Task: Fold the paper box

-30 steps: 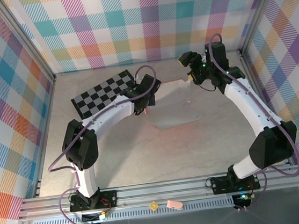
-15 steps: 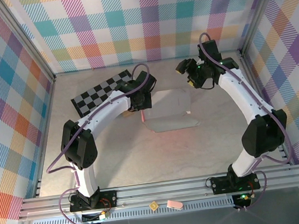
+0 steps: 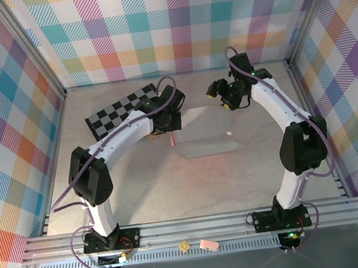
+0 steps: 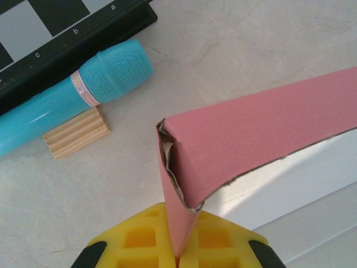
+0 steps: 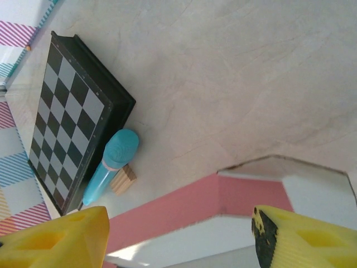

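As the paper box (image 3: 204, 131) lies mostly flat at the ctr of the table (image 3: 173, 193), grey inner face up, we see the left gripper (image 3: 171, 131) at its left edge, yellow fingers (image 4: 134, 240) pressed together w/ a thin pink flap of the box pinched btwn them. In the left wrist view that flap rises on edge from the jaws and folds over into a pink panel running off to the right. The right gripper (image 3: 223, 98) hangs by the box's far right corner, its fingers (image 5: 56, 234) spread wide w/ nothing gripped; through the gap we look down on a pink strip and pale panels of the box, clear of the pads. Behind the left gripper sit the checkered board (image 3: 124, 111), a teal bar (image 4: 72, 106) along the board's edge and a small ribbed wooden block (image 4: 77, 133) just beside the bar, all near the box's left end but apart from it. Vs. a second ago: the panel that then stood upright on the box's right side, next to the right gripper, is down, so the sheet reads flatter. The right arm has swung in twd the ctr, and the left grip on the flap hasn't changed.
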You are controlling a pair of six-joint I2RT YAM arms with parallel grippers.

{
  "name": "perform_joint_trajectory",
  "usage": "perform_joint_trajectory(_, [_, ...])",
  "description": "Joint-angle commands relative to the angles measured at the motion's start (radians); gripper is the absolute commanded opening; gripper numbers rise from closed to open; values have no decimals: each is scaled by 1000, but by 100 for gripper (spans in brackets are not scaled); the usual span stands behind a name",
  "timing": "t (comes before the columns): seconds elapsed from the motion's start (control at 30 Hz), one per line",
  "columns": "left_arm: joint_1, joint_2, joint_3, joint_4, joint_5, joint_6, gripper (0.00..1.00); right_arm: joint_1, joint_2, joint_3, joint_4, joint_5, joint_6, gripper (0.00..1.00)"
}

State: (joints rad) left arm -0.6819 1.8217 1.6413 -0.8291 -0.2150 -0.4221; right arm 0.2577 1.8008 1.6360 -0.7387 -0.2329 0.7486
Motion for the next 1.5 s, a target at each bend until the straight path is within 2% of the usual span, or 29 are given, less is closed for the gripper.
perform_joint_trajectory(0.0, [2, -50, -20, 47, 22, 26, 0, -13, 23, 44, -20, 13, -85, 68])
perform_joint_trajectory(0.13, [3, -49, -17, 54, 25, 28, 0, -18, 36, 33, -11, -30, -103, 68])
perform_joint_trajectory(0.33, [2, -36, -9, 57, 22, 28, 0, -18, 10, 10, 19, -99, -39, 64])
perform_joint_trajectory(0.53, [1, -32, -8, 77, 20, 23, 0, -18, -7, -12, 33, -141, 18, 53])
perform_joint_trajectory(0.7, [1, -34, -19, 104, 21, 25, 0, -17, -24, -19, 76, -141, 53, 36])
perform_joint_trajectory(0.8, [1, -37, -29, 121, 13, 24, 0, -18, -24, -2, 85, -147, 79, 32])
perform_joint_trajectory(0.87, [1, -39, -36, 138, 8, 24, 0, -18, -32, 6, 96, -151, 93, 33])
perform_joint_trajectory(1.03, [1, -62, -68, 204, -44, 39, 0, -21, -99, 15, 108, -99, 90, 58])
perform_joint_trajectory(1.13, [1, -80, -95, 255, -81, 62, 0, -27, -195, -27, 107, 1, 79, 67])
perform_joint_trajectory(1.23, [0, -104, -128, 315, -105, 90, 0, -31, -317, -117, 133, 79, 49, 65])
perform_joint_trajectory(1.3, [1, -120, -148, 354, -109, 106, 0, -31, -387, -190, 144, 101, 25, 55])
perform_joint_trajectory(1.47, [1, -137, -164, 400, -104, 135, 0, -31, -452, -368, 184, 43, -17, 46])
